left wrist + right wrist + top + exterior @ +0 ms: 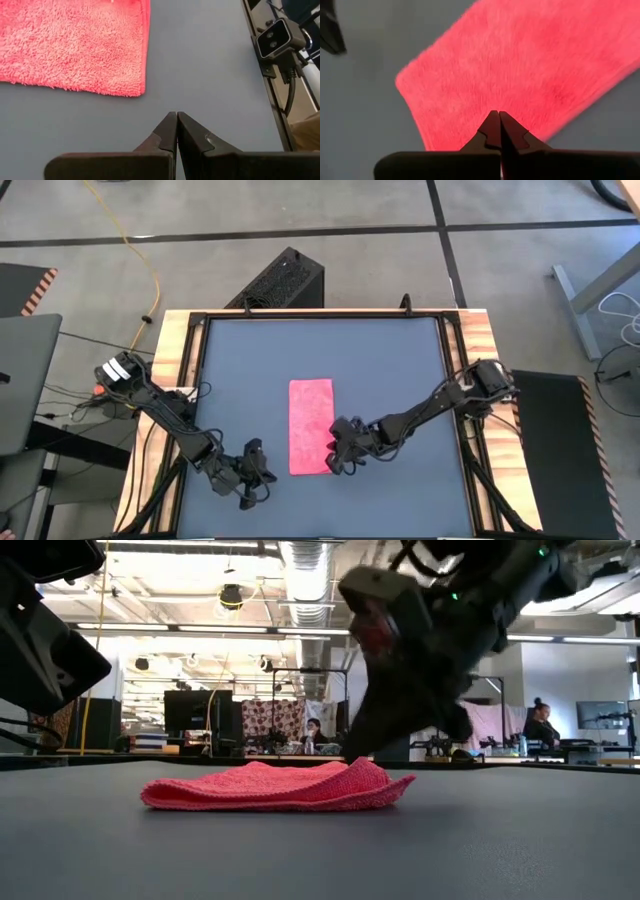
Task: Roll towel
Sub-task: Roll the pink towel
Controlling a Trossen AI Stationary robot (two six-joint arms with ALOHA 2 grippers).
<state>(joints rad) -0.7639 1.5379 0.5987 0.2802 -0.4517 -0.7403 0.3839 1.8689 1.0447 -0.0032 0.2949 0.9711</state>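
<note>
A robotics lab or open workshop: exposed ceiling ducts point(300, 565), monitors point(190, 710) on benches, taped concrete floor point(300, 220).

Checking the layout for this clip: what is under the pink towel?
The dark grey table mat lies under the towel and shows all around it. Whatever the cloth itself covers cannot be seen.

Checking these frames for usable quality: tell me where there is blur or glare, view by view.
High view: even light, the towel and both arms sharp. Low view: the right gripper near the lens is a dark blur, bright ceiling lights glare behind, the towel is fairly sharp. Left wrist view: the towel's pile is crisp, the left gripper shut over the mat. Right wrist view: the towel is soft and blurred.
</note>
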